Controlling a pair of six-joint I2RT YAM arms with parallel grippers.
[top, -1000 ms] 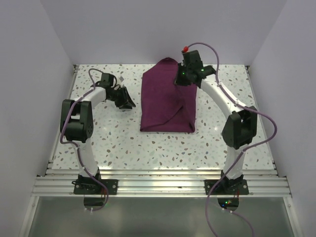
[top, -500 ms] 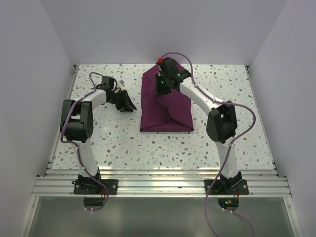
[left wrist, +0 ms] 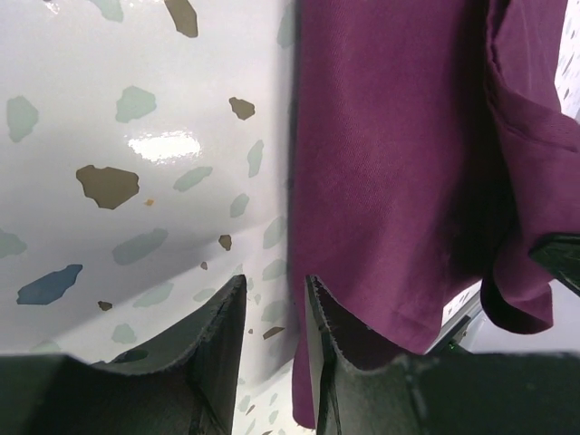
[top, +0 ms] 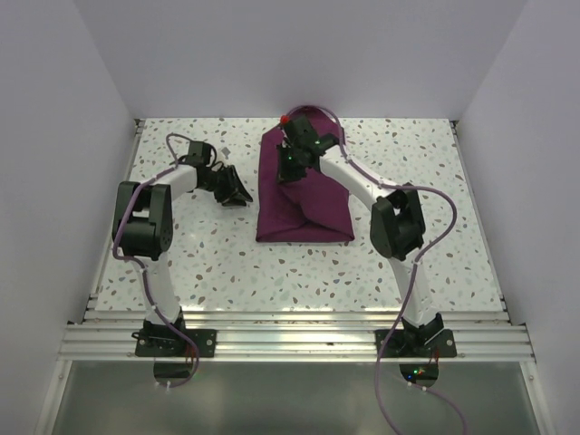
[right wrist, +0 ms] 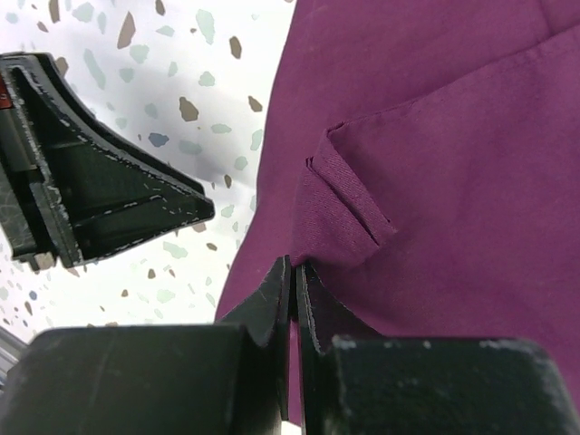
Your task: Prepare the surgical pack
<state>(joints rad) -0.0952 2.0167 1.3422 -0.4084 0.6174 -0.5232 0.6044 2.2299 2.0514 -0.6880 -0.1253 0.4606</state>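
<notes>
The plum-purple cloth [top: 308,199] lies folded into a bundle at the table's middle. My right gripper [top: 286,170] is over its far-left part, shut on a pinched fold of the cloth [right wrist: 435,136]; the jaws meet at the fold in the right wrist view [right wrist: 294,272]. My left gripper [top: 239,194] rests low on the table just left of the cloth's left edge, jaws a little apart and empty [left wrist: 272,304], with the cloth [left wrist: 390,163] just clear of its right finger [left wrist: 331,349]. The tray, scissors, forceps, gauze and packets are not in view.
The speckled white table [top: 217,263] is walled on the left, back and right. The left gripper's black finger [right wrist: 100,195] shows close to the cloth's edge in the right wrist view. A metal rail [top: 290,340] runs along the near edge.
My right gripper has swung left and slightly nearer across the cloth, carrying the pinched flap from the far-right side to the far-left part. The left gripper has hardly moved.
</notes>
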